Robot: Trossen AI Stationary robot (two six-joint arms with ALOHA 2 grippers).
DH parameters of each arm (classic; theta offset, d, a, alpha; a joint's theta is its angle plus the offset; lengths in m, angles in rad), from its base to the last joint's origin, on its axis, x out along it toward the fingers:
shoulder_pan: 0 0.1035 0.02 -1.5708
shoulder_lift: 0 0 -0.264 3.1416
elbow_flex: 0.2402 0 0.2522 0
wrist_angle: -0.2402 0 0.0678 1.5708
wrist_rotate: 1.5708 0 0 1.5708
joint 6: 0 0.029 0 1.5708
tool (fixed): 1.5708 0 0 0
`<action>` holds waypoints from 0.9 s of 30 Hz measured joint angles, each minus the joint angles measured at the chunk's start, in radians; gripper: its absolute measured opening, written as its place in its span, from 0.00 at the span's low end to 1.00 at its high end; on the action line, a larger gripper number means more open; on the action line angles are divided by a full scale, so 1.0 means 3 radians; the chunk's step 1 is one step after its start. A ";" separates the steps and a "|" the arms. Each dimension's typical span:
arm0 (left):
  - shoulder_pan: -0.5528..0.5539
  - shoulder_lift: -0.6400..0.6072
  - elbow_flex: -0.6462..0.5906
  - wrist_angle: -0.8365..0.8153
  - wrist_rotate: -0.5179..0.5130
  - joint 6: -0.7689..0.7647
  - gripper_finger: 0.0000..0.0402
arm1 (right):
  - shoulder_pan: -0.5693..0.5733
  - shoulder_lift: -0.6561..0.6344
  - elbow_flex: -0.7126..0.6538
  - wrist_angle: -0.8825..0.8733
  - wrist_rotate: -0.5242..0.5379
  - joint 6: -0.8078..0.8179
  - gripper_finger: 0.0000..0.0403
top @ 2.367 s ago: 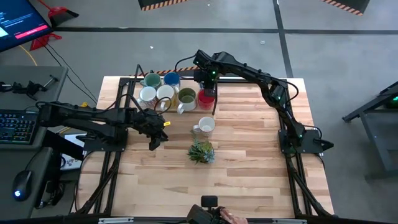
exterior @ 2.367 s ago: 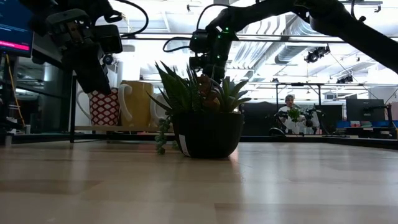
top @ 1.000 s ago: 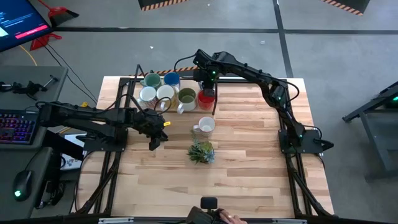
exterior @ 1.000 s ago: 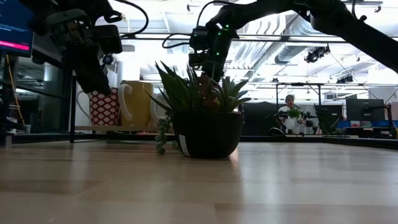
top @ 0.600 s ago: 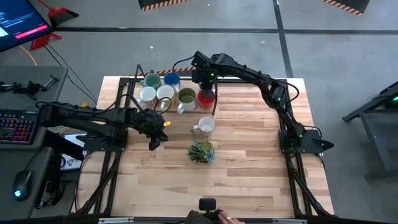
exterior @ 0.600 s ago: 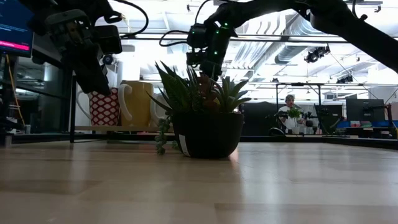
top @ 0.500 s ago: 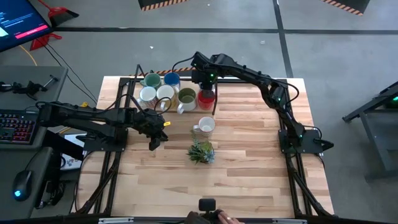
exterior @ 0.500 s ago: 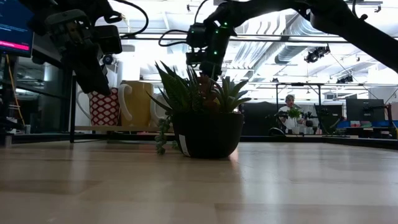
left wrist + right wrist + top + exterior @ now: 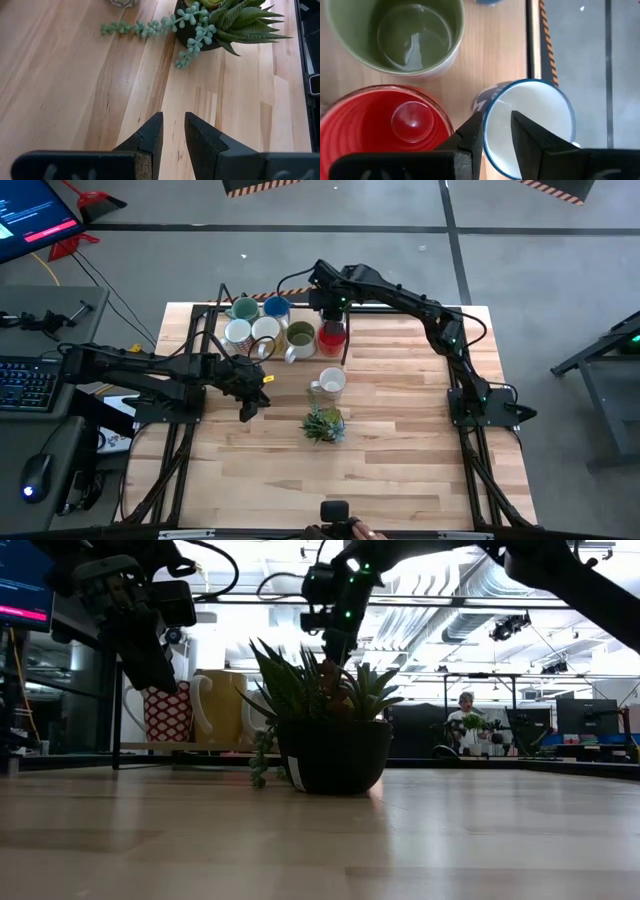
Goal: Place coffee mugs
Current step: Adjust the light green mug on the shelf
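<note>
Your right pincer [image 9: 495, 131], fingers narrowly apart, rises above the rim of a glossy white, blue-edged mug [image 9: 530, 125], not gripping it, beside the red mug [image 9: 385, 125] and olive mug [image 9: 395, 35]. Your left pincer [image 9: 172, 131], narrow and empty, hovers over the wooden bench [image 9: 75, 90], succulent [image 9: 220, 20] at one o'clock. No writing is readable.

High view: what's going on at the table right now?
The right gripper hangs over the cluster of mugs at the table's far edge, just above the rim of a blue-rimmed mug beside the red mug and the olive green mug. It has no grip on it. The left gripper waits open and empty near the small plant. One white mug stands apart beyond the plant.
</note>
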 joint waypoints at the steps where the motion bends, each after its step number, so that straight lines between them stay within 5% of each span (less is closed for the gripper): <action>1: 0.0000 0.0000 0.0000 0.0000 0.0001 0.0000 0.18 | -0.0001 -0.0035 0.0000 -0.0004 -0.0010 0.0001 0.20; 27: 0.0003 -0.0001 0.0000 0.0110 -0.0009 0.0001 0.18 | 0.0087 -0.0978 0.0004 -0.1006 -0.0061 0.0335 0.20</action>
